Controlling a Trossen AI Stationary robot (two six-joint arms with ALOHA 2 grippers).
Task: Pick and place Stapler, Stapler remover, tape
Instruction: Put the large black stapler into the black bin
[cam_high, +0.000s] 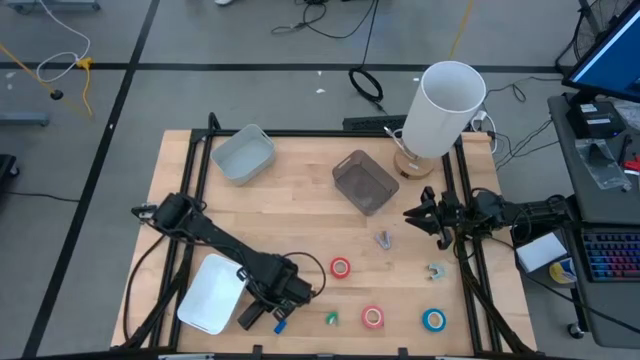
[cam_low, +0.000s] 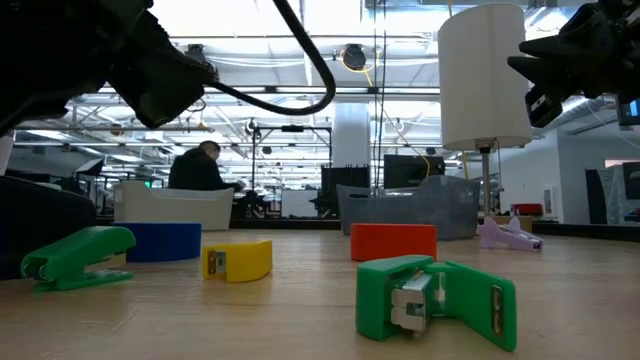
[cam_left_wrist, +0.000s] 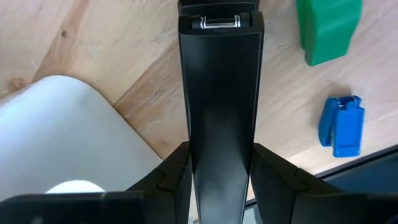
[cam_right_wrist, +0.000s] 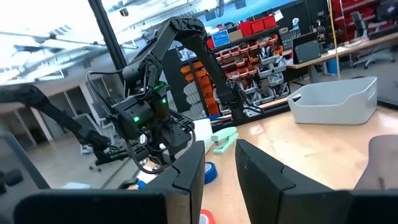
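The black stapler (cam_left_wrist: 221, 74) is clamped lengthwise between the left gripper's (cam_left_wrist: 217, 163) two fingers, down at the near edge of the wooden table (cam_high: 300, 205), right beside the white tray (cam_high: 205, 300); whether it is clear of the wood, I cannot tell. Just past it lie a small green stapler (cam_left_wrist: 326, 28) and a small blue clip-like piece (cam_left_wrist: 341, 124). Further along that near side the tape is spread out: a red tape roll (cam_high: 341, 267), a pink-red tape roll (cam_high: 373, 317) and a blue tape roll (cam_high: 433, 320), all flat and apart from one another. The right gripper (cam_high: 412, 213) hangs over the table's right edge, its fingers a narrow gap apart with nothing between them. At the back stand a pale grey bin (cam_high: 262, 135), a dark see-through bin (cam_high: 350, 160) and a tall white cylinder (cam_high: 445, 105). Around the table there is grey floor with loose cables and a desk with a keyboard (cam_high: 610, 258), and a person (cam_low: 200, 165) sits far off in the room.
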